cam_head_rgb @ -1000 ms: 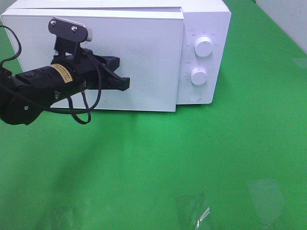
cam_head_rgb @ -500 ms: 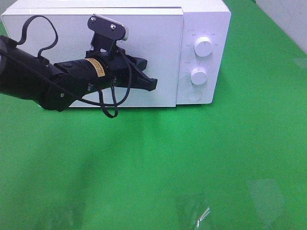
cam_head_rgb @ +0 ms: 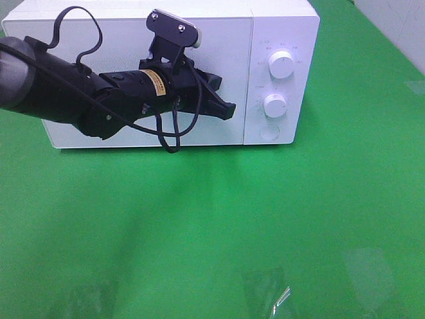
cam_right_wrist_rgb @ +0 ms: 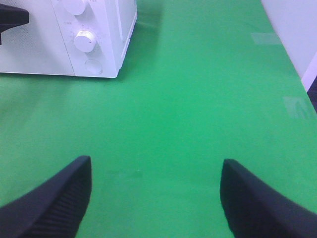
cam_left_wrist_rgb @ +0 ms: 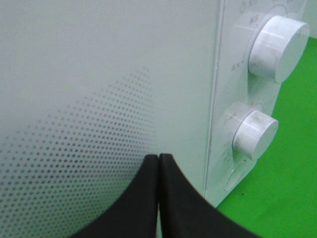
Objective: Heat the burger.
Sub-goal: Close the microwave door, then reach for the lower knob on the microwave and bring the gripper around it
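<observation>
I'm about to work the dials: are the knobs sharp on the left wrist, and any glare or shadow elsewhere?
Left wrist: upper knob and lower knob have clear outlines, their printed labels too blurred to read. Exterior high: soft shadow on the mat under the left arm, before the microwave; shiny patches nearer the camera. Right wrist: soft shadows and shiny patches on the mat.

No text can be read with certainty. The microwave (cam_head_rgb: 133, 26) carries small grey print on its control panel (cam_head_rgb: 295, 40), right of the door: one ring of marks around the upper knob (cam_head_rgb: 282, 65) and another around the lower knob (cam_head_rgb: 275, 105). All are too small and blurred to read. The left wrist view shows larger grey characters by the upper knob, cut off and illegible. A yellow label (cam_head_rgb: 157, 82) with dark print sits on the left arm (cam_head_rgb: 73, 100); its wording cannot be made out.
</observation>
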Available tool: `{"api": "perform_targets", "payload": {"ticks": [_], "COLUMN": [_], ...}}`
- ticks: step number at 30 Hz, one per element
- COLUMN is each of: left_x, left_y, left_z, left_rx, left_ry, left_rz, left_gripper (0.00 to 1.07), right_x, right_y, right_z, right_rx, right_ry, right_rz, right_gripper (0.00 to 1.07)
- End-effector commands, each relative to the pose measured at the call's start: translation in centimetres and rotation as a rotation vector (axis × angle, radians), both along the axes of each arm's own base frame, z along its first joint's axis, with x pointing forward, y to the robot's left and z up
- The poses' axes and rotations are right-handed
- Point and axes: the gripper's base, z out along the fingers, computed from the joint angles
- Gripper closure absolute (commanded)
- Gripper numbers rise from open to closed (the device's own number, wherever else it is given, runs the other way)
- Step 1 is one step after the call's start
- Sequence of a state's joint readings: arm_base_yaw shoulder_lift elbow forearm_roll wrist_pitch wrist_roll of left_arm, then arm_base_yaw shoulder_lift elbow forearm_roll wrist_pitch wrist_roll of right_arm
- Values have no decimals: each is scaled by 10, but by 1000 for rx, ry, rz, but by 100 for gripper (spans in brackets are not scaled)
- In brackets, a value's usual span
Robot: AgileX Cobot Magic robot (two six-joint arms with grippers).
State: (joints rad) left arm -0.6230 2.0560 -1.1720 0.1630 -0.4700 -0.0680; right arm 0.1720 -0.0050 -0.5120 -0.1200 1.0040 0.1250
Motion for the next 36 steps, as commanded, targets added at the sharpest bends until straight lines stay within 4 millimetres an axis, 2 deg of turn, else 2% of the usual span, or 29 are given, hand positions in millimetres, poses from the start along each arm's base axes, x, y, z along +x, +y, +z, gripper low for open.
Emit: {"api": "perform_targets", "payload": {"ticks": [1, 4, 7, 8, 9, 10, 11, 12, 13, 14, 15, 20, 23, 25, 32, 36], "left_x": [3, -10, -13, -21, -21, -25, -25, -30, -30, -38, -47, -61, -77, -80, -107, -115], "left_y": [0, -11, -13, -19, -19, -21, -21, -25, -25, -28, -31, -32, -27, -26, -1, 7], "left_z": [18, 21, 22, 26, 26, 27, 27, 30, 30, 33, 35, 38, 44, 45, 64, 70], "left_rx": [-61, -17, -10, 7, 7, 14, 14, 18, 18, 44, 76, 157, 253, 274, 434, 484], "left_ry": [45, 93, 101, 121, 121, 131, 131, 154, 154, 192, 223, 297, 387, 407, 627, 682], "left_rz": [72, 40, 33, 14, 14, 7, 7, 0, 0, -9, -21, -36, -41, -42, -5, 0], "left_gripper": [107, 104, 99, 70, 70, 55, 55, 29, 29, 6, 6, 6, 6, 6, 6, 6], "right_x": [-4, -4, -4, -4, -4, -4, -4, -4, -4, -4, -4, -4, -4, -4, -4, -4], "right_y": [0, 0, 0, 0, 0, 0, 0, 0, 0, 0, 0, 0, 0, 0, 0, 0], "right_z": [-1, -1, -1, -1, -1, -1, -1, -1, -1, -1, -1, -1, -1, -1, -1, -1], "right_rx": [3, 3, 3, 3, 3, 3, 3, 3, 3, 3, 3, 3, 3, 3, 3, 3], "right_ry": [-21, -21, -21, -21, -21, -21, -21, -21, -21, -21, -21, -21, -21, -21, -21, -21], "right_rz": [-6, -6, -6, -6, -6, -6, -6, -6, -6, -6, -6, -6, -6, -6, -6, -6], "right_gripper": [36, 36, 36, 36, 36, 36, 36, 36, 36, 36, 36, 36, 36, 36, 36, 36]}}
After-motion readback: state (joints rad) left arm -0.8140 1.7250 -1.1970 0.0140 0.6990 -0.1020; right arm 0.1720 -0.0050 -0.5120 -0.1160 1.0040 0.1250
